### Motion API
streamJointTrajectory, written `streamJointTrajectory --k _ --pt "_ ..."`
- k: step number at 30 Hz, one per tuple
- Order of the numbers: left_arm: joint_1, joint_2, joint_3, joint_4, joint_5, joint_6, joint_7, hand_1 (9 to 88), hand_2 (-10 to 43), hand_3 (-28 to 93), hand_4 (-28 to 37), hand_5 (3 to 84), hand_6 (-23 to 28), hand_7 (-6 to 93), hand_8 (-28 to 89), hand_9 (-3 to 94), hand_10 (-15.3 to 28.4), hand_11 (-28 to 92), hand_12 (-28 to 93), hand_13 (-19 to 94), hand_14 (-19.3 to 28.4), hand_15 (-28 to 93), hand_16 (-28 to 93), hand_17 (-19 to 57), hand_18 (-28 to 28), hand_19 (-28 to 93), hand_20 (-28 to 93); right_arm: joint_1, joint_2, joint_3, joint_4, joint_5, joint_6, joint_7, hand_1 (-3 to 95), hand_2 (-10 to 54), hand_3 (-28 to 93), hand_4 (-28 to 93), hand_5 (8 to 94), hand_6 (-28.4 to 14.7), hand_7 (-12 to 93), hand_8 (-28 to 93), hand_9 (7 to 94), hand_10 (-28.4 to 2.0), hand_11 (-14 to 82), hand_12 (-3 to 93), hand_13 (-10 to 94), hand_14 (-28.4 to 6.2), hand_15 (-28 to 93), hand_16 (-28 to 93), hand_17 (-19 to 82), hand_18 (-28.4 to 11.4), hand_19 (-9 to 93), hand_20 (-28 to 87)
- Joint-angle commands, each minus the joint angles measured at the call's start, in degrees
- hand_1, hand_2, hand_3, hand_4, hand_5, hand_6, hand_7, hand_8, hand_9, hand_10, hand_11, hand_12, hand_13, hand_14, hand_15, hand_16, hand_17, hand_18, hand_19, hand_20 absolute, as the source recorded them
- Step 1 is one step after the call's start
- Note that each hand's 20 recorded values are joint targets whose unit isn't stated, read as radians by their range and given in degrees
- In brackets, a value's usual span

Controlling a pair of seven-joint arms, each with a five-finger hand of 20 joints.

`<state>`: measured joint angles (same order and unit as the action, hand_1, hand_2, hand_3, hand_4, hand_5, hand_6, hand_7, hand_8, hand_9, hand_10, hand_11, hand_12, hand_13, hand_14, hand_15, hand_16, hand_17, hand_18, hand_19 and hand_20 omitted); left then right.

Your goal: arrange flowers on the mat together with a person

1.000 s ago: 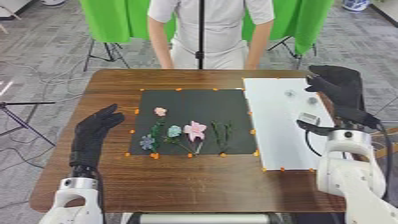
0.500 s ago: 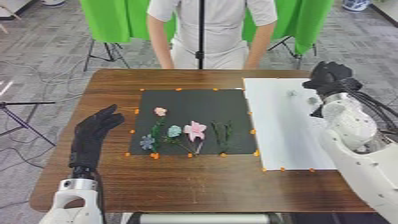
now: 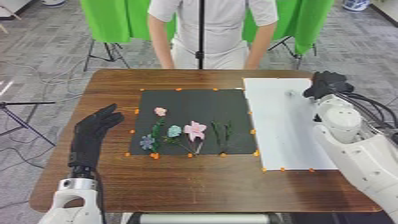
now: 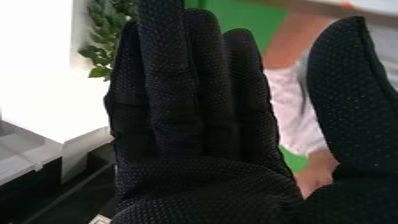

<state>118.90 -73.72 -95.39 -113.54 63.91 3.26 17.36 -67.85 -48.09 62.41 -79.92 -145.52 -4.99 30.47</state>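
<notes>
Left hand (image 3: 92, 131) is over the table (image 3: 178, 185), fingers extended. The mat (image 3: 200, 104), to its right, bears, near to far, the blue flower (image 3: 147, 142), green stems (image 3: 228, 134), teal flower (image 3: 174, 131), large pink flower (image 3: 195, 130) and small pink flower (image 3: 160, 111). All lie well apart from the right hand (image 3: 327, 85), at the white sheet's (image 3: 293, 135) far right corner. Right wrist view: fingers straight, pressed together, thumb spread away; green leaves (image 4: 100, 40) beyond.

Ahead of me, a slim black pole (image 3: 201, 35) stands upright, with green curtains (image 3: 107, 22) behind. I see a tripod (image 3: 27, 103) on the grey floor (image 3: 53, 60) at far left, a blue-and-white pot (image 3: 356, 4) at far right, and, from my right wrist, a leafy plant (image 4: 102, 42).
</notes>
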Motion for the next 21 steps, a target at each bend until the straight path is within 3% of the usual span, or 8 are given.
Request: streamJointTrajectory --k 1,13,18,21 --pt "0.0 -0.51 0.08 0.14 0.03 -0.26 -0.13 22.0 3.2 67 -24.8 51.8 6.2 9.4 -5 51.1 15.0 17 14 43 18.8 15 1 9.6 12.9 7 20 1.3 -2.0 0.3 2.9 0.7 -3.0 1.1 33.6 -9.5 70 -23 60.6 1.9 13 -9 73.5 -11.6 11.9 15.4 80 -7.7 24 29 37 -16.7 57 43" --pt "-0.8 -0.14 0.4 0.61 0.1 -1.15 -0.93 22.0 3.2 67 -24.8 51.8 6.1 9.4 -5 51.1 15.0 17 14 43 18.6 15 1 9.5 12.9 7 20 0.0 -4.5 -0.5 7.2 0.7 0.6 2.1 36.8 -9.5 71 -24 62.0 3.7 14 -10 77.7 -11.0 10.6 11.9 86 -5.4 23 25 43 -17.0 60 43" --pt "-1.1 -0.22 0.48 0.81 0.19 -1.56 -1.08 22.2 3.3 67 -24.8 51.8 6.1 9.4 -5 51.1 15.0 17 14 43 18.5 15 1 9.4 13.0 7 20 -1.6 -5.0 -0.2 8.1 3.2 5.9 0.6 46.3 -9.5 70 -25 66.4 5.0 16 -10 81.1 -9.6 11.2 13.3 88 -3.0 23 29 46 -16.0 60 43" --pt "-0.8 -0.13 0.34 0.7 0.11 -1.22 -1.06 22.3 3.3 67 -24.8 51.8 6.2 9.3 -5 51.1 15.0 17 14 43 18.6 15 1 9.4 13.0 7 20 -2.2 -4.8 -0.8 8.1 3.6 9.9 -0.2 55.1 -9.5 63 -23 72.3 4.7 16 -1 86.1 -8.4 5.6 19.9 92 -1.1 22 33 49 -15.4 61 45"
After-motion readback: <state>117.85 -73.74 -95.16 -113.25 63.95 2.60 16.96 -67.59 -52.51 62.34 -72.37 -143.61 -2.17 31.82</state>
